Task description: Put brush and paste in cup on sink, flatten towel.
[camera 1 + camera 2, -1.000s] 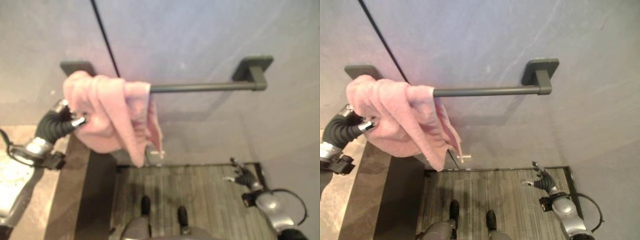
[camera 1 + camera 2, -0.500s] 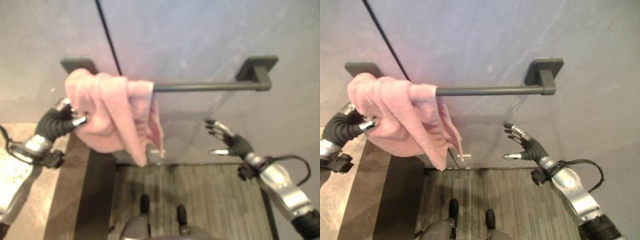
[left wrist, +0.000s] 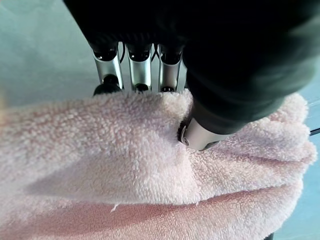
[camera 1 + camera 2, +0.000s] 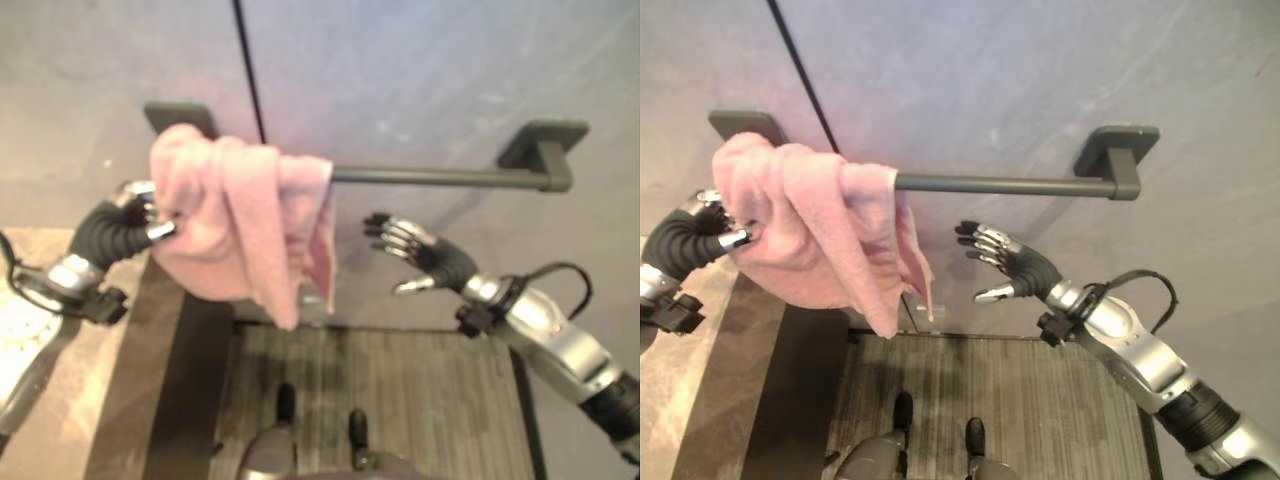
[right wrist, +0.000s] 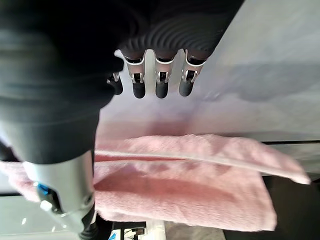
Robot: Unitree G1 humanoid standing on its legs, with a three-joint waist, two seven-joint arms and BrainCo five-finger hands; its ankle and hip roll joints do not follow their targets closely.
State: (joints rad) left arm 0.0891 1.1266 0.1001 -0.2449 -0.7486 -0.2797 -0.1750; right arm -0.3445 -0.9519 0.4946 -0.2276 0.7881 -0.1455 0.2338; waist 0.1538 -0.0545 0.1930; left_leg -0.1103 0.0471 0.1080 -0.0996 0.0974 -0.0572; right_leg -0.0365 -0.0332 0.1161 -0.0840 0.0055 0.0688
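A pink towel (image 4: 235,230) hangs bunched at the left end of a dark towel bar (image 4: 430,177) on the grey wall. My left hand (image 4: 128,218) is at the towel's left side, fingers (image 3: 140,70) behind the cloth and thumb (image 3: 200,136) in front, pinching it. My right hand (image 4: 1015,262) is raised below the bar, just right of the towel and apart from it, open with fingers spread. Its wrist view shows the straight fingers (image 5: 160,80) facing the wall, with the towel (image 5: 185,185) hanging past them.
The bar's right bracket (image 4: 1118,152) juts from the wall. A dark ledge (image 4: 170,380) and a pale stone counter (image 4: 40,370) lie at the lower left. A slatted floor (image 4: 400,390) lies under the bar. A thin black line (image 4: 250,80) runs up the wall.
My right hand has risen from low near the floor and moved left, up close beside the towel. The left hand keeps its hold on the towel. The camera has shifted slightly.
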